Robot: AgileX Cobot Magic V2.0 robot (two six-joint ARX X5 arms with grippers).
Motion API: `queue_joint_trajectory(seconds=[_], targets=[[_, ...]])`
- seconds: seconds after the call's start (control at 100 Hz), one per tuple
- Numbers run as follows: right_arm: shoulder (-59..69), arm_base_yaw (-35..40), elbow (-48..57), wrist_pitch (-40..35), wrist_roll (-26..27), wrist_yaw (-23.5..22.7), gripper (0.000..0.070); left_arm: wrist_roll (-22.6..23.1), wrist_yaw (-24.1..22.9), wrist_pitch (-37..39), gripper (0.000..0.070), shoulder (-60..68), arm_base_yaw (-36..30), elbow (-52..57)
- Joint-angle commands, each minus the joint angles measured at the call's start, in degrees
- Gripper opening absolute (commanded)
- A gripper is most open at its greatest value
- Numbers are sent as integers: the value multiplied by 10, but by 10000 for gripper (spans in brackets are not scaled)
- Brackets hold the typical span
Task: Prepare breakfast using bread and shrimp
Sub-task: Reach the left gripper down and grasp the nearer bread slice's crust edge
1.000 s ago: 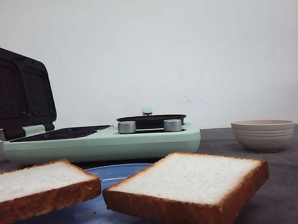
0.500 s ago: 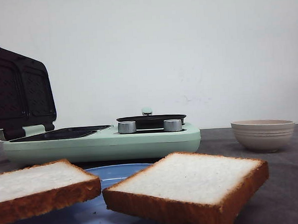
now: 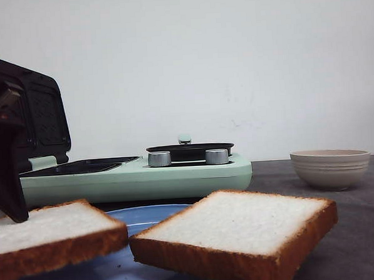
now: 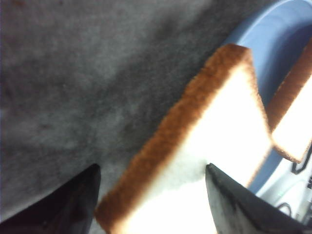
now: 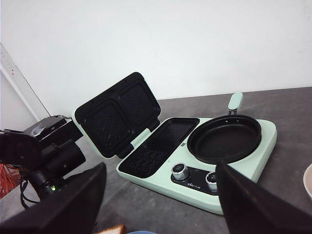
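Observation:
Two bread slices lie on a blue plate point(image 3: 138, 216) at the front: the left slice point(image 3: 54, 231) and the right slice point(image 3: 242, 228). My left gripper point(image 3: 15, 212) has come down at the far left, its dark finger touching the left slice's top. In the left wrist view the gripper point(image 4: 151, 168) is open, one finger over the table and the other over the left slice point(image 4: 214, 126), astride its crust edge. The right slice point(image 4: 297, 122) lies beside it. My right gripper point(image 5: 160, 168) is open and empty, high above the table. No shrimp shows.
A mint-green sandwich maker point(image 3: 132, 177) stands behind the plate with its dark lid point(image 3: 23, 117) raised and a black pan point(image 3: 189, 150) on its right half. A beige ribbed bowl point(image 3: 330, 168) stands at the right; its inside is hidden.
My left gripper has come into the front view from the left and dropped down onto the left bread slice. The bread, plate and bowl have not moved.

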Motion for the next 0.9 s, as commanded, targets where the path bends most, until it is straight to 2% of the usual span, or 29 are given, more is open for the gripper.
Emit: queue_joint_trajectory(seconds=[0.0,0.06,0.14,0.21,0.3,0.8,0.89], targets=[[2,3,10,11,-2,0,440,9,1,0,366,14,-1,4],[2,3,10,16,3,0,440,9,1,-2,363,18,-1,4],[2,3,10,19,15,-1,440,9,1,-2,321,20,-1,4],[2,3,13,18,17,-1,440,9,1,-2,201,20,-1,4],[2,3,17,18,19,0,440,17,0,-4,0,20,-1,4],[2,3,20,14,28,1,440,13,2,-24,0,-8,-1,5],[2,3,20,8,28,6,439,10,19,-23,0,-30,-1,5]])
